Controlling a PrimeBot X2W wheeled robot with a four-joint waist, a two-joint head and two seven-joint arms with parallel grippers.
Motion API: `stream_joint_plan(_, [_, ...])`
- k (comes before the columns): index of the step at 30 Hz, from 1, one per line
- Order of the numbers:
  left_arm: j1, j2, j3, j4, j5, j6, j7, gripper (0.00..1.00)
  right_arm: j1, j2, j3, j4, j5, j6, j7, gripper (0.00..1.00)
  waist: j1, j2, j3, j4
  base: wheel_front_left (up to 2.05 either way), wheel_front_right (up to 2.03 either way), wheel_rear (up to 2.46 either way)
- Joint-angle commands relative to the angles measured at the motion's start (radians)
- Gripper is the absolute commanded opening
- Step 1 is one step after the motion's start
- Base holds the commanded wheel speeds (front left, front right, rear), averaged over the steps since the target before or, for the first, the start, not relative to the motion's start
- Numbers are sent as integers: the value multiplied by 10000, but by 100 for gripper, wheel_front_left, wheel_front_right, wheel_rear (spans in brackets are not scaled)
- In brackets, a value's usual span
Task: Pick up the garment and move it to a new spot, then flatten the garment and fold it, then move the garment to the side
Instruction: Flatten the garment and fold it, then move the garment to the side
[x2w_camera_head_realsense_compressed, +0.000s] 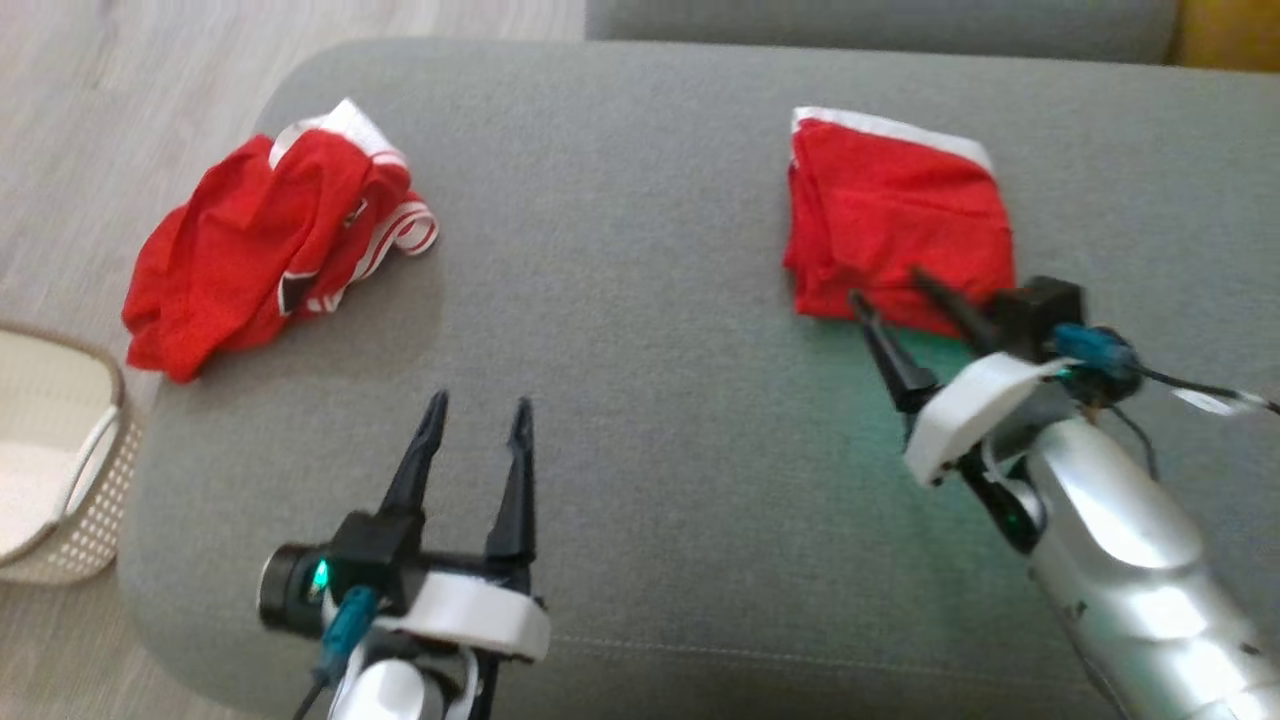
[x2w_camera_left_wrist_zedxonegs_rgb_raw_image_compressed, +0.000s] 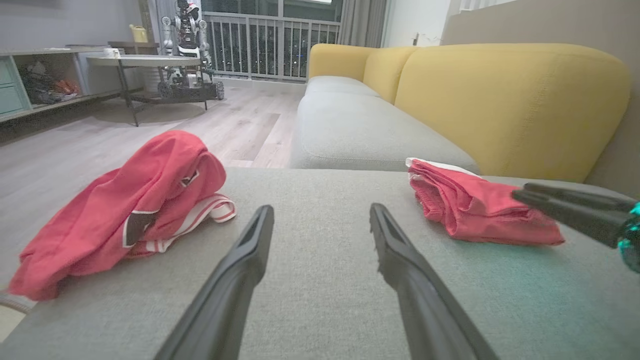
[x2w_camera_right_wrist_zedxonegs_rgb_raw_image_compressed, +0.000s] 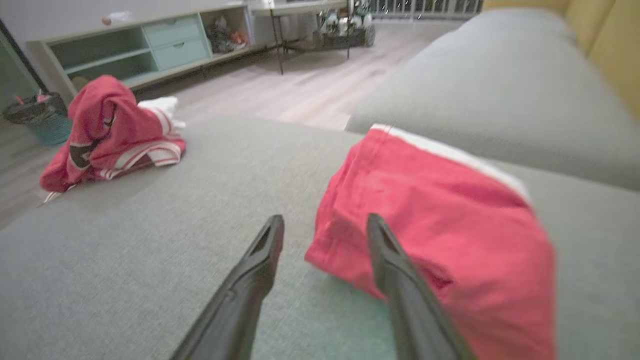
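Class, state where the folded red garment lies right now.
The folded garment lies upper right in the head view, on the grey cushion, at the right hand.

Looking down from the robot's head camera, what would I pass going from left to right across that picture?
White basket → crumpled red garment → left arm's dark fingers → folded red garment.

right gripper (x2w_camera_left_wrist_zedxonegs_rgb_raw_image_compressed: 520, 192): in the left wrist view, cut off by the right edge; its fingers overlap, so the gap cannot be told.
folded garment (x2w_camera_right_wrist_zedxonegs_rgb_raw_image_compressed: 440, 225): blurred in the right wrist view, near end cut by the bottom edge, partly behind the right gripper.
basket (x2w_camera_head_realsense_compressed: 100, 490): cut by the head view's left edge.
shelf (x2w_camera_right_wrist_zedxonegs_rgb_raw_image_compressed: 150, 45): contents too blurred to name.
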Motion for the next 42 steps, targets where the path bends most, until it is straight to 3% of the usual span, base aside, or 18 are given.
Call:
stream_joint_plan(1, [-116, 12, 411, -357, -75, 91, -53, 100, 242, -33, -288, -477, -271, -4, -151, 100, 0, 0, -264, -258, 0, 0, 0])
stream_joint_plan(4, [97, 12, 632, -361, -215, 151, -53, 100, 1106, 299, -1520, -1887, -1032, -4, -188, 100, 0, 0, -525, -509, 0, 0, 0])
stream_joint_plan(9, [317, 12, 814, -339, -271, 111, -53, 100, 2975, 680, -2722, -3948, -2230, -4, -194, 100, 0, 0, -877, -729, 0, 0, 0])
stream_joint_plan(14, [598, 12, 1022, -317, -236, 48, -53, 100, 4549, 1300, -4137, -5441, -2670, -4, -195, 100, 0, 0, -1125, -867, 0, 0, 0])
stream_joint_plan(22, [1000, 12, 1277, -111, 119, -15, -53, 100, 5757, 1564, -4674, -5628, -3022, -4, -196, 100, 0, 0, -1301, -1070, 0, 0, 0])
stream_joint_plan(42, [1231, 12, 1496, 11, 281, 52, -53, 100, 6018, 1578, -4247, -5486, -2598, -4, -196, 100, 0, 0, -1668, -1131, 0, 0, 0])
